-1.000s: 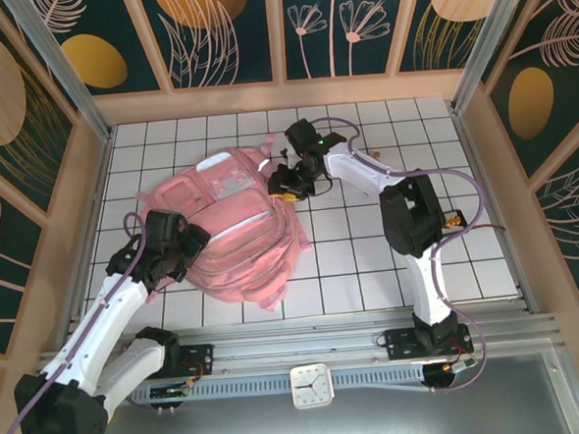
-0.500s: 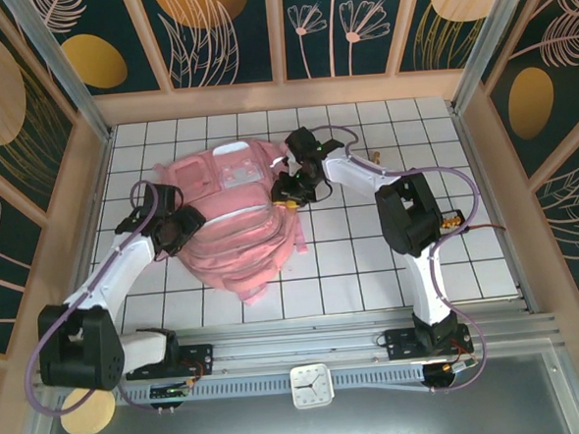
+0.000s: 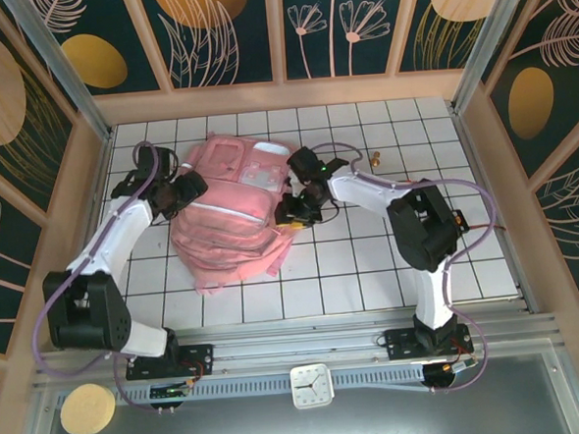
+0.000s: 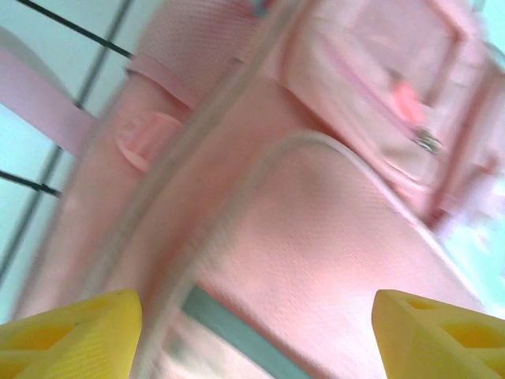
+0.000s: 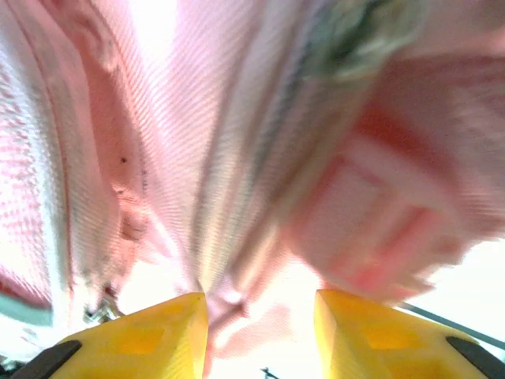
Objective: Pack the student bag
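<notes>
The student bag (image 3: 233, 220), a large soft pink backpack, lies on the white tiled table, left of centre, with its paler front pockets facing up. My left gripper (image 3: 183, 192) is at the bag's upper left edge. In the left wrist view its yellow fingers (image 4: 71, 335) stand wide apart and open, with the bag's pockets and zip (image 4: 316, 237) spread ahead. My right gripper (image 3: 291, 209) is at the bag's right edge. In the right wrist view, folds of the bag (image 5: 158, 118) gather into the narrow gap of the right gripper (image 5: 260, 332), not held between the fingers.
A small brown object (image 3: 374, 157) lies on the tiles at the back right. A white clock (image 3: 310, 385) sits on the front rail and a round tan disc (image 3: 87, 408) at the near left. Wooden walls border the table; open tiles lie to the right.
The bag has swung round and shifted back. My left gripper travelled from its near left side up to its upper left edge. My right gripper moved nearer along the right edge.
</notes>
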Robot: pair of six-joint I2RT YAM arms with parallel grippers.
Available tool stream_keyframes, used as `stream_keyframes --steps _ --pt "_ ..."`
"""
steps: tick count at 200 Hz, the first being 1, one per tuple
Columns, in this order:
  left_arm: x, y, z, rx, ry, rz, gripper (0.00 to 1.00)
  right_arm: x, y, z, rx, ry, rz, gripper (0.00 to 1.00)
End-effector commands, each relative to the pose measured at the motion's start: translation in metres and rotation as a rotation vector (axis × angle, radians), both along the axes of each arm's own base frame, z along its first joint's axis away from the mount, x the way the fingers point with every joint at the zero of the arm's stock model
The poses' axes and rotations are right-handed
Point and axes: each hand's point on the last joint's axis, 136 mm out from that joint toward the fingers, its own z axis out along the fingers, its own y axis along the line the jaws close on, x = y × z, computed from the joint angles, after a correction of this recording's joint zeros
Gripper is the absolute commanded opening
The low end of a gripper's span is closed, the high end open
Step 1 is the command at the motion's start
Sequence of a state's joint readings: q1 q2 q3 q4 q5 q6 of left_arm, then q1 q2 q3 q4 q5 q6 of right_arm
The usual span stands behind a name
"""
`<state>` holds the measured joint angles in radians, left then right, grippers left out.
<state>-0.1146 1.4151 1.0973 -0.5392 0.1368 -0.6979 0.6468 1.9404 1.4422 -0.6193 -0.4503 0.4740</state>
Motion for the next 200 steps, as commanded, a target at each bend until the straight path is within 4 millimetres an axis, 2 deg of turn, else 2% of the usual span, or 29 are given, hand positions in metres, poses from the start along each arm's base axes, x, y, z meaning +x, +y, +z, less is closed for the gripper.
stream_keyframes --steps 1,31,55,78,109,147,176,200 --pt "-0.046 -0.028 0.004 -0.25 0.081 0.029 0.77 0.009 -0.02 0.023 -0.068 -0.167 0.113 0.43" --pt "-0.09 -0.039 -0.004 -0.463 0.104 0.145 0.76 0.008 -0.007 0.034 -0.04 -0.258 0.223 0.48" --pt "-0.106 -0.045 -0.005 -0.614 0.082 0.223 0.76 -0.003 0.014 0.04 -0.036 -0.349 0.356 0.48" --pt "-0.105 -0.047 -0.003 -0.665 0.064 0.247 0.76 -0.012 0.033 0.041 -0.093 -0.456 0.462 0.49" --pt "-0.09 -0.048 -0.007 -0.619 0.072 0.23 0.77 -0.007 0.039 0.03 -0.145 -0.491 0.484 0.49" --pt "-0.081 -0.05 -0.026 -0.56 0.108 0.222 0.75 -0.001 0.041 0.019 -0.189 -0.504 0.513 0.49" --pt "-0.089 -0.05 -0.051 -0.487 0.163 0.217 0.73 0.002 0.041 0.006 -0.229 -0.512 0.527 0.48" --pt "-0.096 -0.045 -0.068 -0.456 0.193 0.24 0.67 -0.002 0.048 0.002 -0.238 -0.52 0.552 0.46"
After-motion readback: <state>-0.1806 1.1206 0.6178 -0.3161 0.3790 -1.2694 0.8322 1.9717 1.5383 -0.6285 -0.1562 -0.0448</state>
